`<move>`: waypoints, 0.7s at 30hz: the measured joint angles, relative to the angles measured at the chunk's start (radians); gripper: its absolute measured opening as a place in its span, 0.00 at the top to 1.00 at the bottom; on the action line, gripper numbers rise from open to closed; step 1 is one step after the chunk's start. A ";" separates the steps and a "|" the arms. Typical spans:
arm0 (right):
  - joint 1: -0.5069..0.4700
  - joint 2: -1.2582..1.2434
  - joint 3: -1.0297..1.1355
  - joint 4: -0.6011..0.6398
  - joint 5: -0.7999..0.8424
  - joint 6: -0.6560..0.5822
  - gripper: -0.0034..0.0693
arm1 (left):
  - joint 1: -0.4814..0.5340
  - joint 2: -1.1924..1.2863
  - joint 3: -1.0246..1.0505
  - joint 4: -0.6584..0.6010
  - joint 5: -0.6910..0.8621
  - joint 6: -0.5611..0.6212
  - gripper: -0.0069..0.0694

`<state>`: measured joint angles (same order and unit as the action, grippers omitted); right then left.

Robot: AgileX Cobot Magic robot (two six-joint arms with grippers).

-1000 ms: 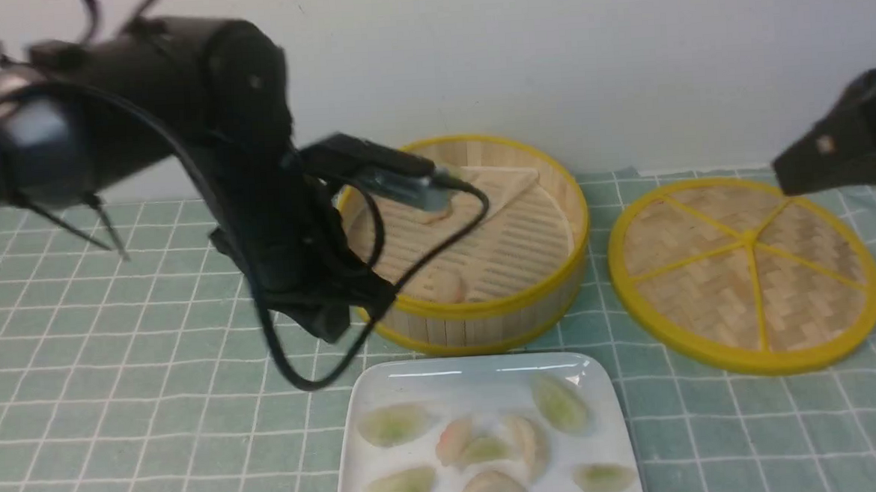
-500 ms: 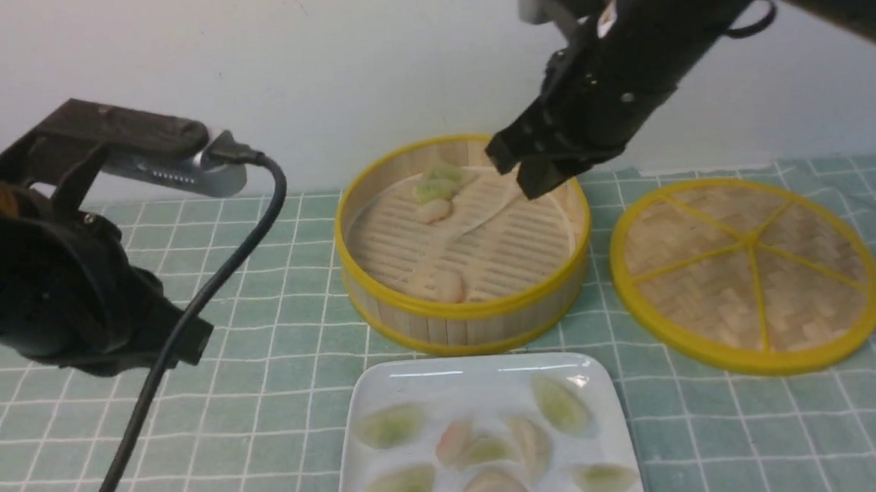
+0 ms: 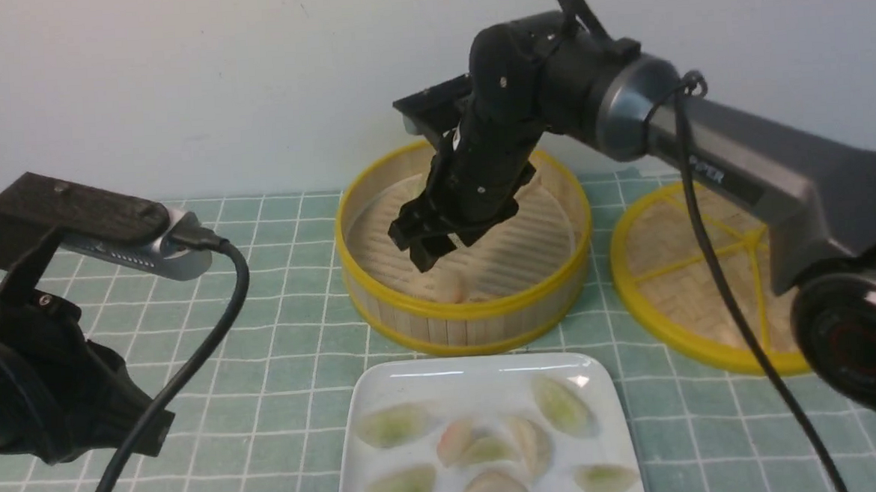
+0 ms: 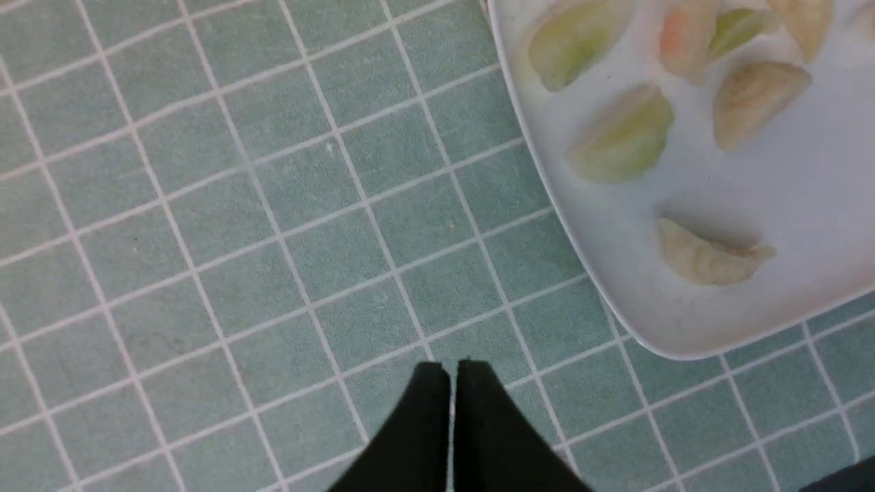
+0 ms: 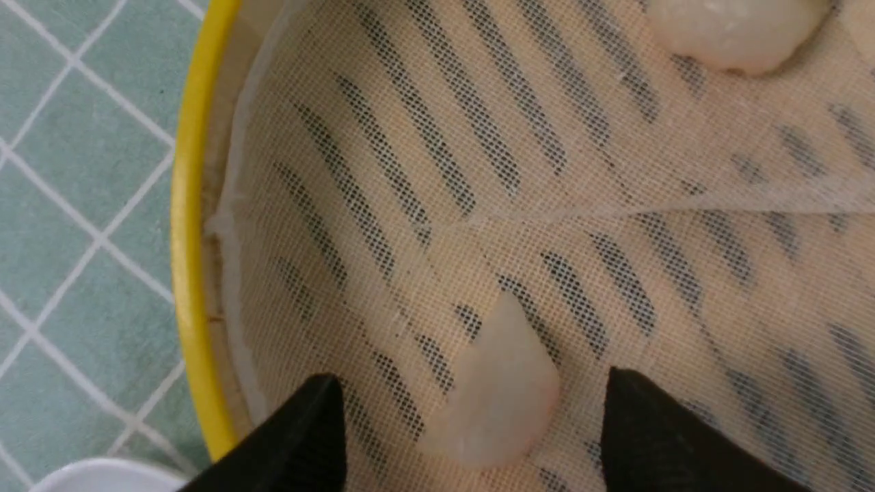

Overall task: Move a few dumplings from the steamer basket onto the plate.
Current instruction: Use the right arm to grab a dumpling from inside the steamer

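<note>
Right wrist view: the right gripper has its jaws spread wide, one black finger on each side of a pale pink-white dumpling. Neither finger touches it. It lies on the mesh liner, near the yellow-rimmed wall of the steamer basket. A second pale dumpling lies farther across the floor.

From the front, that gripper hangs inside the basket, close to its near wall. The grey link of the right arm carries white lettering, partly crossed by a cable, that seems to read "PiPER".

The left gripper has its jaws pressed together with nothing between them. It hangs above the green checked cloth, just beside a corner of the plate. The plate sits in front of the basket and holds several green and pink-white dumplings. The woven lid lies flat to the basket's right.
</note>
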<state>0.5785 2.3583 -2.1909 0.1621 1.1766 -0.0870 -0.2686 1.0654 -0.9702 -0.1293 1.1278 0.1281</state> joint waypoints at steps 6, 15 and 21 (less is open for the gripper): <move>0.001 0.071 -0.010 -0.030 0.017 0.024 0.39 | 0.000 0.000 0.001 0.034 0.000 0.000 0.92; 0.001 -0.006 -0.122 -0.067 0.065 0.023 0.71 | 0.000 0.000 0.001 0.040 -0.004 0.000 0.92; 0.001 -0.259 0.000 -0.050 0.066 0.042 0.71 | 0.000 0.000 0.001 0.043 -0.007 0.000 0.92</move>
<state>0.5792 2.0996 -2.1911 0.1126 1.2429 -0.0451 -0.2686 1.0654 -0.9694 -0.0861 1.1210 0.1281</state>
